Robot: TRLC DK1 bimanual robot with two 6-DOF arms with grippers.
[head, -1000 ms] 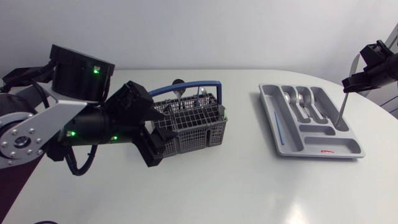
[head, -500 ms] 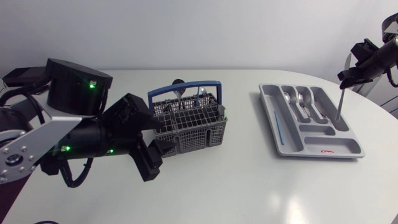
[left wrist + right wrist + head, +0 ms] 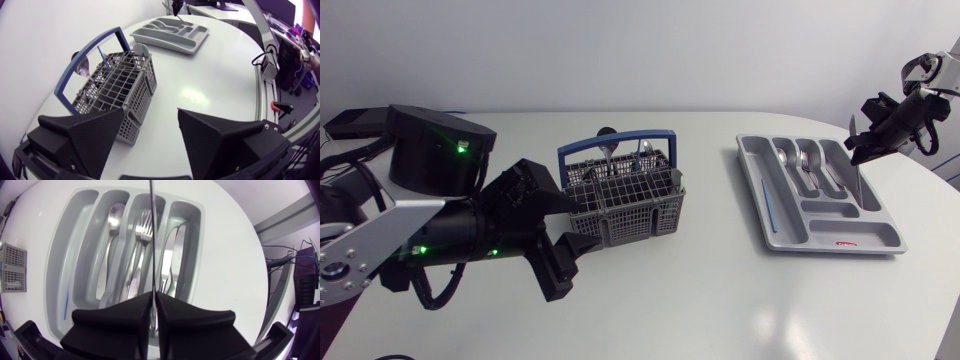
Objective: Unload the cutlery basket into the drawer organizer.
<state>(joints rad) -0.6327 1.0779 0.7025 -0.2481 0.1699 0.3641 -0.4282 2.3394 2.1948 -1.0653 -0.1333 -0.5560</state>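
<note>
One cutlery basket (image 3: 620, 200) and one drawer organizer (image 3: 772, 215) are sitting well apart on the worktop (image 3: 720, 290). The right tool (image 3: 153, 297) is clenching one knife (image 3: 151, 230) over the organizer, and only its wrist view is showing both fingers pressing it. The left tool (image 3: 151, 114) is gaping, released, beside the basket.

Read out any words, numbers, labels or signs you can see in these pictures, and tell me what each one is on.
Red mark on the floor of the drawer organizer's front compartment: some kind of print, too small and blurred to read.
Cutlery basket: no text visible.
Knife held in the right hand: no text visible.
No text in any view can be read.
</note>
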